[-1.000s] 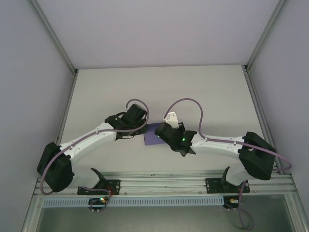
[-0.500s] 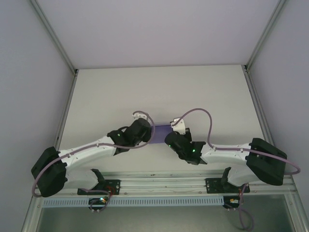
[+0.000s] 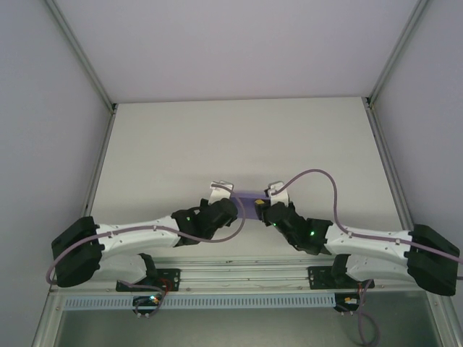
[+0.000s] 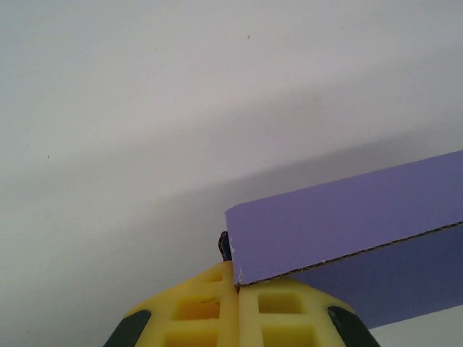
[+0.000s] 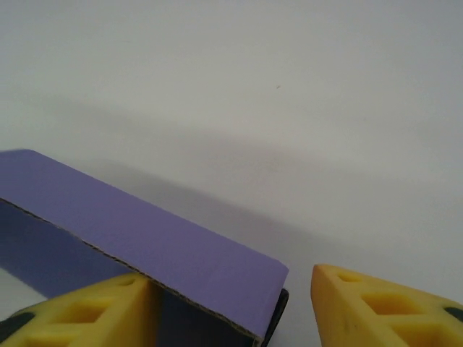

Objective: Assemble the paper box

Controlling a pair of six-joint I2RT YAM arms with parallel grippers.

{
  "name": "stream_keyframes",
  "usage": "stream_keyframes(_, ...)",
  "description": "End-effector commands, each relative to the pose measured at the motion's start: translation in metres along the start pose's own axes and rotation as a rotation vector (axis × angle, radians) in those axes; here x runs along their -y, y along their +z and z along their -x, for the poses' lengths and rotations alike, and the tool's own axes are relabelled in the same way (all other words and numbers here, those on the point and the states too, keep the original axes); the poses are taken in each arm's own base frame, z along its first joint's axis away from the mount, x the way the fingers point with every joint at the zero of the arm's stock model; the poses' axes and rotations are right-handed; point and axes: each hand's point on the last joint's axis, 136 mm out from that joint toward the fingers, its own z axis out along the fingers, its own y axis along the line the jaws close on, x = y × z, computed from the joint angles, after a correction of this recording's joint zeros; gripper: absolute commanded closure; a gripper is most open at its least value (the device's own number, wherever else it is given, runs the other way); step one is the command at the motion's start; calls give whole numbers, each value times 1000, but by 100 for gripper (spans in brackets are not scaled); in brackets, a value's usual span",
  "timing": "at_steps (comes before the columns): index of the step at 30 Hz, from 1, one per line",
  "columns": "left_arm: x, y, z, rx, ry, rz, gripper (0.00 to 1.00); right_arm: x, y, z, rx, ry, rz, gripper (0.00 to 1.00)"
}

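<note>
Paper box: a lilac-purple folded card piece, the paper box (image 3: 250, 204) sits at the middle of the near part of the tabletop (image 3: 239, 137), between the two tool heads.
Top view: both arms lie low and reach inward from the two sides. The left tool (image 3: 236, 207) meets the box's left end and the right tool (image 3: 265, 208) its right end. At this size I cannot tell the finger spacing here.
Left wrist view: the left tool's yellow fingers (image 4: 195, 314) are pressed together, with the corner of the card caught in the seam between them. One lit panel runs off to the right, and a darker panel folds down below it along a raw cut edge.
Right wrist view: the right tool's fingers (image 5: 383, 303) stand wide apart, released. The card's end lies between them, nearer the finger on the picture's right.
Edges: the box is well in from the rail (image 3: 246, 269) at the near edge of the tabletop.
Open room: bare white tabletop stretches behind the box to the back wall (image 3: 239, 50) and out to both side walls.
</note>
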Motion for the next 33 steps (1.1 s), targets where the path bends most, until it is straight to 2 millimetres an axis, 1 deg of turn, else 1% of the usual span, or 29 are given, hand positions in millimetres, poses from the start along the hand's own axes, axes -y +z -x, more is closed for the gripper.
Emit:
stream_keyframes(1,-14,5,-41,-104,134,57,100,6,-9,-8,-56,44,28,36)
stream_keyframes(4,-14,6,-41,-103,140,67,100,18,-12,-5,-58,129,24,26)
stream_keyframes(5,-13,6,-41,-97,145,66,100,21,-12,-3,-54,173,24,25)
stream_keyframes(9,-7,4,-39,-80,161,40,100,22,-8,15,-12,294,85,22)
stream_keyframes(11,-6,3,-38,-74,166,24,100,24,-5,19,-21,321,102,21)
stream_keyframes(14,-4,1,-36,-66,177,8,100,29,2,16,-63,337,85,22)
stream_keyframes(16,-4,0,-34,-65,188,3,100,31,6,7,-104,344,64,25)
stream_keyframes(17,-2,-1,-33,-67,196,-11,98,32,8,1,-126,346,53,26)
stream_keyframes(20,1,-5,-30,-59,213,-34,89,36,13,-21,-200,355,16,29)
stream_keyframes(22,5,-8,-29,-64,230,-61,80,36,16,-34,-237,373,9,30)
stream_keyframes(23,9,-10,-29,-75,248,-89,78,36,16,-39,-251,377,8,31)
stream_keyframes(25,16,-15,-30,-98,287,-139,75,37,17,-45,-263,394,1,32)
stream_keyframes(26,20,-18,-32,-121,306,-166,71,37,18,-47,-264,400,1,32)
stream_keyframes(28,25,-24,-33,-145,333,-216,66,38,18,-49,-267,406,0,33)
stream_keyframes(30,33,-33,-39,-182,357,-295,58,39,17,-51,-273,403,-4,34)
stream_keyframes(31,34,-36,-41,-202,358,-323,50,40,17,-53,-278,404,-11,34)
stream_keyframes(32,36,-40,-43,-219,360,-356,47,40,16,-54,-281,405,-12,34)
stream_keyframes(33,36,-43,-43,-227,351,-375,41,41,16,-56,-286,402,-13,34)
